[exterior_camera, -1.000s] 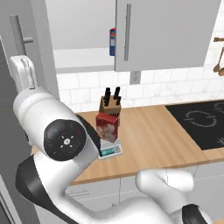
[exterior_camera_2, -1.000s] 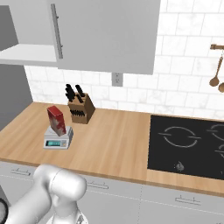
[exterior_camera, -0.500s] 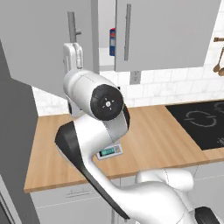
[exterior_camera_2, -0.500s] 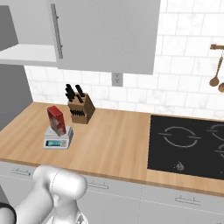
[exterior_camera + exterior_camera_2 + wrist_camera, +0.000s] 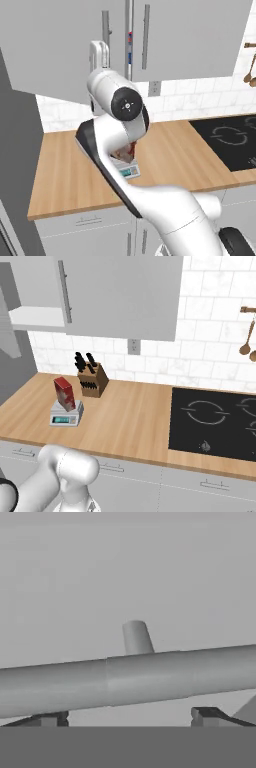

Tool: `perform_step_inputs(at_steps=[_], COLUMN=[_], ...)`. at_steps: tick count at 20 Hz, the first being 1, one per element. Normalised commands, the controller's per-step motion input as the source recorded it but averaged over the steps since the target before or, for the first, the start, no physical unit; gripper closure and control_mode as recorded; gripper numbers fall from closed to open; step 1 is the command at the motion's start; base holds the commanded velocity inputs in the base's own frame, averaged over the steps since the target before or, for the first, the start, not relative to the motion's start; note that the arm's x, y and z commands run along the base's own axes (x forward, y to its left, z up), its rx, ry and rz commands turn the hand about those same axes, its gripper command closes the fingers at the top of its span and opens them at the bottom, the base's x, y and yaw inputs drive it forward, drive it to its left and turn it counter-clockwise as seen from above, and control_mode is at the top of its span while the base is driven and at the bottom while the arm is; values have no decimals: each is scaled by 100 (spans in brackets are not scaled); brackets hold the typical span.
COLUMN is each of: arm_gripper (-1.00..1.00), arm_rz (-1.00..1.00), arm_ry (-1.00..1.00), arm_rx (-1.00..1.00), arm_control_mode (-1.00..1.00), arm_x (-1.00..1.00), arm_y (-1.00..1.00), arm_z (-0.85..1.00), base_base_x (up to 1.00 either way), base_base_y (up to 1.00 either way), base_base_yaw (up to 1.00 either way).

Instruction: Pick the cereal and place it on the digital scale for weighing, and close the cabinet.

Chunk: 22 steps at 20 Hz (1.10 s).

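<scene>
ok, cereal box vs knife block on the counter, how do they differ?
The cereal is a thin, flat red box; the knife block is a chunkier brown wooden block. The cereal stands on the digital scale; the knife block sits directly on the counter, nearer the tiled wall. The knife block has dark handles sticking out of its top; the cereal's top is plain. Both sit at the counter's left end, close together.
</scene>
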Motion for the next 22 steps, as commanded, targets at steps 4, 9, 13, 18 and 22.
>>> perform_step_inputs(at_steps=[4,9,13,18,22], arm_gripper=[-100,-100,-100,-100,-100], arm_rz=[-7,-9,-13,-11,-10], arm_ry=[0,0,0,0,1], arm_rx=[-5,-9,-14,-14,-16], arm_control_mode=[-100,-100,-100,-100,-100], arm_x=[100,100,100,100,93], arm_y=[0,0,0,0,0], arm_z=[6,0,0,0,0], base_base_x=[0,0,0,0,0], base_base_y=[0,0,0,0,0], base_base_yaw=[0,0,0,0,0])
